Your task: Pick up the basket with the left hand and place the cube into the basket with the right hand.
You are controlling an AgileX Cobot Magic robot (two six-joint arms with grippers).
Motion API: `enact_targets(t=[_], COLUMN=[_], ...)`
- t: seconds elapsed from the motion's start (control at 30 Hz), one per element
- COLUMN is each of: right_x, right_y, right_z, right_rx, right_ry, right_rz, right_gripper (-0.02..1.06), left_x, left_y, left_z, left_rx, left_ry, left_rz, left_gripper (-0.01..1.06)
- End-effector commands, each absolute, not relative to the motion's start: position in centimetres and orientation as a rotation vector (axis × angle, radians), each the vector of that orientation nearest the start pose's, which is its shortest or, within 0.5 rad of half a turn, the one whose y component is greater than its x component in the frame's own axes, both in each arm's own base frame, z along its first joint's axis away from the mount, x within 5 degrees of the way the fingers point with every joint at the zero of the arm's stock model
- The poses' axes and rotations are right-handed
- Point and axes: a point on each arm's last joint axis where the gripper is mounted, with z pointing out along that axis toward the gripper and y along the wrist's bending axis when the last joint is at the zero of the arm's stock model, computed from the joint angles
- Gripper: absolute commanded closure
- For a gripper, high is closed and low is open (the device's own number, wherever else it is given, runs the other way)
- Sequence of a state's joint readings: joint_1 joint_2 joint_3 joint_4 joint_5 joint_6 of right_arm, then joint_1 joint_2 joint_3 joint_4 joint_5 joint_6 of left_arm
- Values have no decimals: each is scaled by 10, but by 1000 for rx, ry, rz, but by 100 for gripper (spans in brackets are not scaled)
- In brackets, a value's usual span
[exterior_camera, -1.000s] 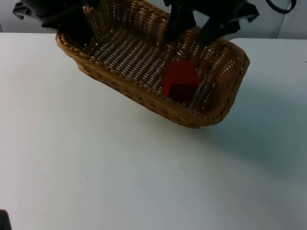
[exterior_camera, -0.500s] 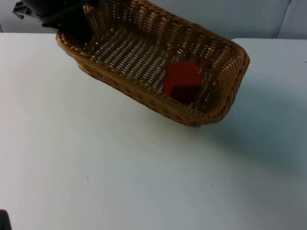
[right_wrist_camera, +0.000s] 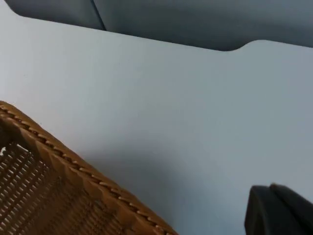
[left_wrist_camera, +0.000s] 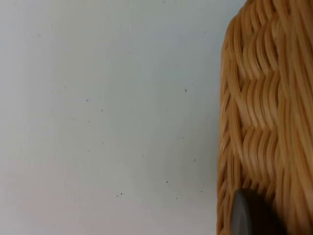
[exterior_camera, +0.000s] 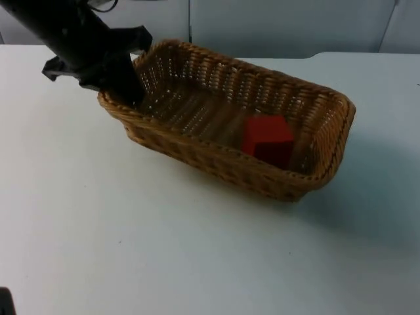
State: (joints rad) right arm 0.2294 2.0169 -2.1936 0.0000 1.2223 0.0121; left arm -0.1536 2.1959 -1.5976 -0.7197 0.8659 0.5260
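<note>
One woven basket [exterior_camera: 298, 105] and one red cube [exterior_camera: 266, 134] are what I have on screen, and both have shifted since half a second ago: the basket has come toward the right and lower in the top view, and it sits flatter than it did, with the left arm now reaching in further from the upper left. A second ago the right arm's dark fingers stood over the basket's far wall; they had gone by half a second ago. The basket is an oblong of tan wicker, with a braided rim, ribbed walls and an open lattice floor that lets the white table [exterior_camera: 164, 249] show through. Up close in the left wrist view, the outer wall [left_wrist_camera: 266, 112] is thick plaited strands in a herringbone run. The cube is plain, sharp-edged and matte, lying on the floor of the basket at the end away from the left arm, close to the near wall. The left gripper [exterior_camera: 125, 88] is clamped on the basket's short end wall, one finger inside and one outside the rim. In the right wrist view I see the basket's rim [right_wrist_camera: 73, 164] beside bare table and the grey partition wall [right_wrist_camera: 195, 19]; the right gripper's black fingertip [right_wrist_camera: 276, 210] shows there, but whether its fingers are apart I cannot tell.
</note>
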Motion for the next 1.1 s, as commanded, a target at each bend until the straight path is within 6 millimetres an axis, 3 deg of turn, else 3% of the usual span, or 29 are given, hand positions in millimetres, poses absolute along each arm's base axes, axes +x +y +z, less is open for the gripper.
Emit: enact_targets(t=[0.0, 0.4, 0.47, 0.53, 0.57, 0.67, 0.7, 0.73, 0.77, 0.9, 1.0, 1.03, 1.07], right_x=[427, 419, 418, 417, 417, 417, 417, 417, 417, 417, 417, 417, 417], right_y=[99, 97, 97, 97, 97, 97, 97, 97, 97, 97, 97, 97, 97], right_z=[387, 408, 409, 411, 411, 411, 411, 411, 411, 411, 411, 411, 411], right_rx=[-284, -284, -283, -283, -283, -283, -283, -283, -283, -283, -283, -283, -283], right_ry=[2482, 2398, 2395, 2393, 2393, 2393, 2393, 2393, 2393, 2393, 2393, 2393, 2393], right_rz=[95, 102, 102, 102, 102, 102, 102, 102, 102, 102, 102, 102, 102], right_gripper=[105, 105, 105, 105, 105, 105, 105, 105, 105, 105, 105, 105, 105], left_x=[442, 441, 440, 439, 439, 442, 444, 444, 446, 454, 465, 465, 470], left_y=[-119, -123, -122, -122, -122, -119, -117, -117, -116, -111, -112, -112, -113], left_z=[155, 121, 118, 117, 117, 116, 115, 115, 115, 126, 151, 151, 170], left_rx=[278, 320, 381, 419, 419, 435, 437, 437, 450, 552, 607, 607, 611], left_ry=[2704, 2779, 2782, 2777, 2777, 2765, 2754, 2754, 2743, 2702, 2681, 2681, 2669], left_rz=[-854, -871, -859, -846, -846, -773, -740, -740, -706, -599, -562, -562, -564], left_gripper=[105, 102, 91, 70, 70, 18, 6, 6, 0, 0, 0, 0, 0])
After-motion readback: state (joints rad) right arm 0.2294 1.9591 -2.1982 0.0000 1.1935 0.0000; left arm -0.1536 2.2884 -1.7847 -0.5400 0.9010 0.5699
